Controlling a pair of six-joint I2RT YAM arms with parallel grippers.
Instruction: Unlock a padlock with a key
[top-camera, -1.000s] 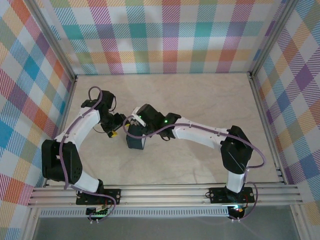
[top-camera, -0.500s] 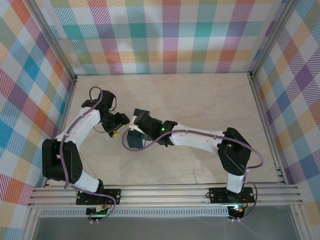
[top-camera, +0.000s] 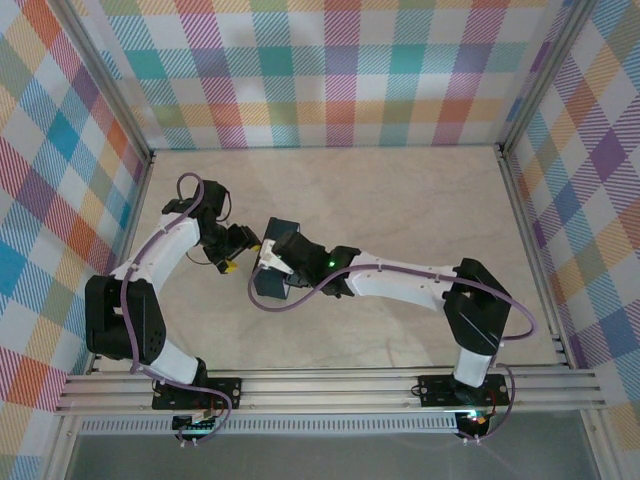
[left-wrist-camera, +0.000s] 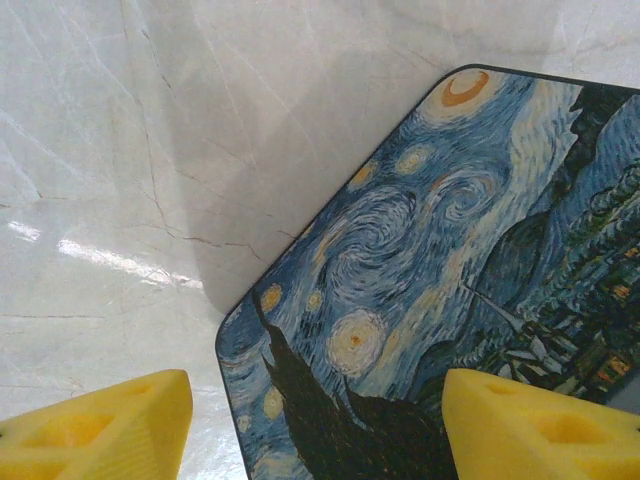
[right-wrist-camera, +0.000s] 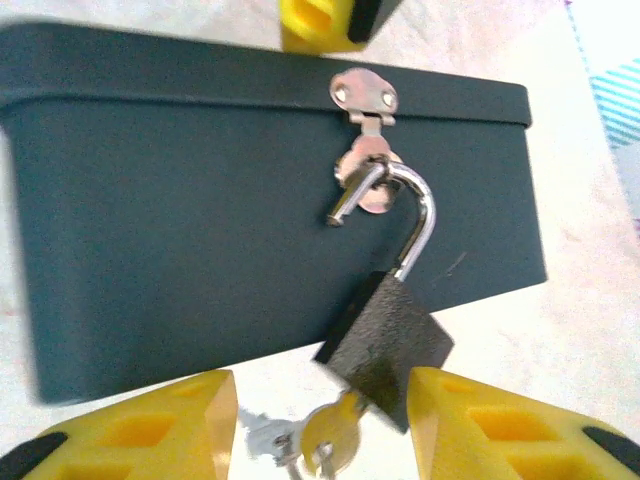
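The key (right-wrist-camera: 328, 437) was blurred and cut off at the bottom edge, below the padlock (right-wrist-camera: 385, 345); the painted box lid (left-wrist-camera: 400, 300) was cropped right and below.

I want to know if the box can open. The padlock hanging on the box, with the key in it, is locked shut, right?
Not quite. The padlock hangs on the box with the key in it, but it is unlocked: the right wrist view shows its shackle sprung open, one end free.

Plaid walls (top-camera: 340, 80) and aluminium rails (top-camera: 330, 386) mark a lab
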